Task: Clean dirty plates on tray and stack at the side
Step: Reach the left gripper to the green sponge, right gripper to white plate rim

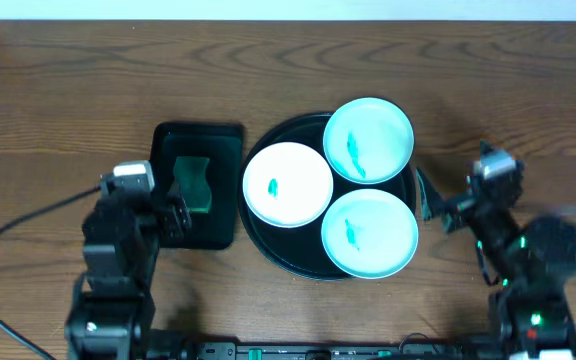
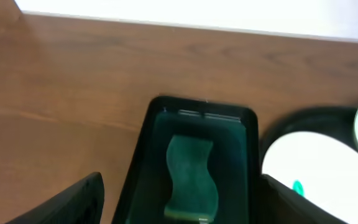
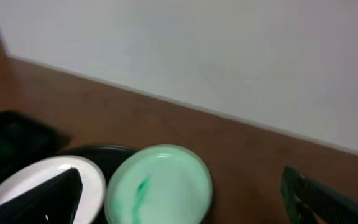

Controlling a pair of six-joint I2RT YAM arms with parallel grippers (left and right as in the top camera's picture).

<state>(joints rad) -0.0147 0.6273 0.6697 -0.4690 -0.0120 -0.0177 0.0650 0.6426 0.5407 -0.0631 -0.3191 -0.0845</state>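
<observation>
All three plates sit on the tray [image 1: 290,127]: white plate [image 1: 288,183] on its left side, two mint plates [image 1: 368,140] [image 1: 369,233] on its right. Each has a teal smear, so I'd say nothing is cleaned or stacked yet. Sponge [image 1: 196,183] lies in the green tray [image 1: 200,133], just left of the tray. Left tool [image 1: 173,213] is open and empty, likely lining up to grab it. Right tool [image 1: 430,200], right of the tray, is open and empty. Only overhead shows the full layout. Only left wrist shows the sponge framed between spread fingers.

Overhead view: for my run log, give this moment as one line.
plates: three smeared, on black tray; sponge: in green tray; left gripper: open, at green tray; right gripper: open, beside black tray
</observation>
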